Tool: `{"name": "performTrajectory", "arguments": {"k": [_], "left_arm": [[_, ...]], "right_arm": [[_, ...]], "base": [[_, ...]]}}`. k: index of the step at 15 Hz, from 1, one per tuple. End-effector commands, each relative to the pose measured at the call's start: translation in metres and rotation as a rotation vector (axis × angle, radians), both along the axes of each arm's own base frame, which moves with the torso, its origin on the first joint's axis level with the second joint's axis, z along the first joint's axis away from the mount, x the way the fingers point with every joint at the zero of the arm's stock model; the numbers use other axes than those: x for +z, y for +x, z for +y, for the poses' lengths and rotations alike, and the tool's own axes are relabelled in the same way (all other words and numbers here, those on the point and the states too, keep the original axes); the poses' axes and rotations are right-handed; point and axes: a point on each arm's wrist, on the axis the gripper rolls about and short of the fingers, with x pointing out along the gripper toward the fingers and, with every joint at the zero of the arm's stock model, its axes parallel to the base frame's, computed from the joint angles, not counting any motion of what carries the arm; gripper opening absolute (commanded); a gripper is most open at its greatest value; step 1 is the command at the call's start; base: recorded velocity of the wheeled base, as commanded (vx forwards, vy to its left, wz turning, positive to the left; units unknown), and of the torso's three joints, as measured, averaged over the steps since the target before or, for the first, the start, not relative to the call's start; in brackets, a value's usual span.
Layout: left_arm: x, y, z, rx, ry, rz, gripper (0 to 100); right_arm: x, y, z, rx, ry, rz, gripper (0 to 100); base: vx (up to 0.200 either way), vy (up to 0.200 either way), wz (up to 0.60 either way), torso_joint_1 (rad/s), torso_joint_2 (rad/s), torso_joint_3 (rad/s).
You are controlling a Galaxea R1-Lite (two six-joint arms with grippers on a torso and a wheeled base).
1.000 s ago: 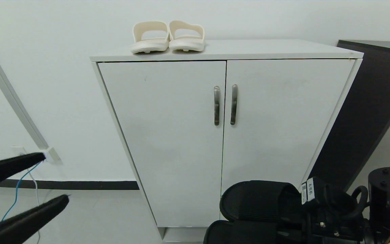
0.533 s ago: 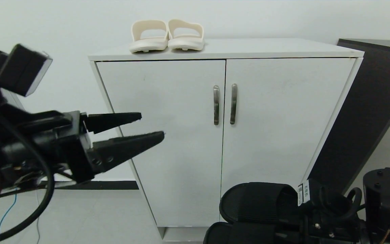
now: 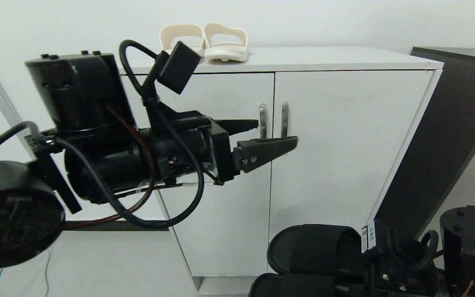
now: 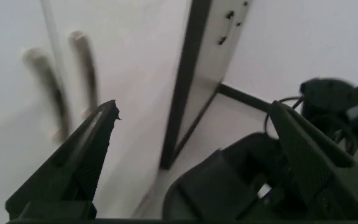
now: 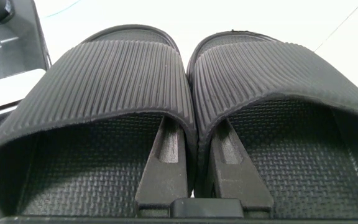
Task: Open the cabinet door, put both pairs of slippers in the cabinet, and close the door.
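White cabinet doors point(image 3: 344, 144) closed; left gripper point(image 3: 277, 131) spread by handles point(image 3: 284, 119), right gripper point(image 5: 196, 134) pinching black slippers point(image 3: 311, 247).

1 white cabinet point(image 3: 344, 57). 2 doors: left door point(image 3: 221, 214), right door point(image 3: 344, 144). 2 metal handles: left handle point(image 3: 263, 113), right handle point(image 3: 285, 117). 2 cream slippers point(image 3: 226, 53), one pair. 2 black slippers point(image 3: 316, 247), one pair. 4 slippers in all.

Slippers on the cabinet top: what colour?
The cream slippers are plain, no pattern; they show best in the head view.
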Motion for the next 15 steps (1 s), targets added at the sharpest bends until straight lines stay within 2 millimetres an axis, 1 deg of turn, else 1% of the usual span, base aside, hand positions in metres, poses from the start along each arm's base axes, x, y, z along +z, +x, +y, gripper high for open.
{"name": "performTrajectory", "arguments": {"k": [1,2,3,5,6,8,9,10,11,14,15], "left_arm": [[-0.004,0.023,-0.026,-0.028,-0.01,0.056,100],[-0.004,0.026,-0.029,-0.031,-0.018,0.07,100],[-0.001,0.032,-0.033,-0.058,-0.045,0.134,100],[0.003,0.031,-0.034,-0.132,-0.067,0.192,100],[0.004,0.033,-0.035,-0.141,-0.072,0.205,100],[0.0,0.044,-0.042,-0.124,-0.066,0.229,100],[0.0,0.046,-0.043,-0.106,-0.052,0.246,100],[0.002,0.045,-0.044,-0.052,-0.044,0.256,100],[0.002,0.041,-0.049,-0.013,-0.036,0.242,100],[0.007,0.043,-0.048,0.063,-0.042,0.212,100],[0.005,0.048,-0.045,0.091,-0.042,0.215,100]], "right_arm": [[-0.001,0.0,0.0,0.001,-0.004,0.002,0],[-0.001,0.0,0.0,-0.001,-0.004,0.002,0],[-0.001,0.0,0.0,-0.004,-0.006,0.002,0],[-0.001,0.0,0.0,-0.004,-0.005,0.003,0],[-0.002,0.0,0.0,-0.004,-0.007,0.003,0],[-0.002,0.0,0.0,-0.004,-0.007,0.006,0],[-0.002,0.0,0.0,-0.004,-0.007,0.006,0],[-0.002,0.0,-0.001,-0.006,-0.009,0.006,0],[-0.003,0.0,-0.001,-0.007,-0.01,0.007,0],[-0.004,0.001,0.0,-0.007,-0.015,0.01,0],[-0.004,0.001,0.0,-0.007,-0.015,0.01,0]], "base": [[0.0,0.0,0.0,0.0,0.0,0.0],[0.0,0.0,0.0,0.0,0.0,0.0],[0.0,0.0,0.0,0.0,0.0,0.0],[0.0,0.0,0.0,0.0,0.0,0.0],[0.0,0.0,0.0,0.0,0.0,0.0],[0.0,0.0,0.0,0.0,0.0,0.0],[0.0,0.0,0.0,0.0,0.0,0.0],[0.0,0.0,0.0,0.0,0.0,0.0],[0.0,0.0,0.0,0.0,0.0,0.0],[0.0,0.0,0.0,0.0,0.0,0.0],[0.0,0.0,0.0,0.0,0.0,0.0]]}}
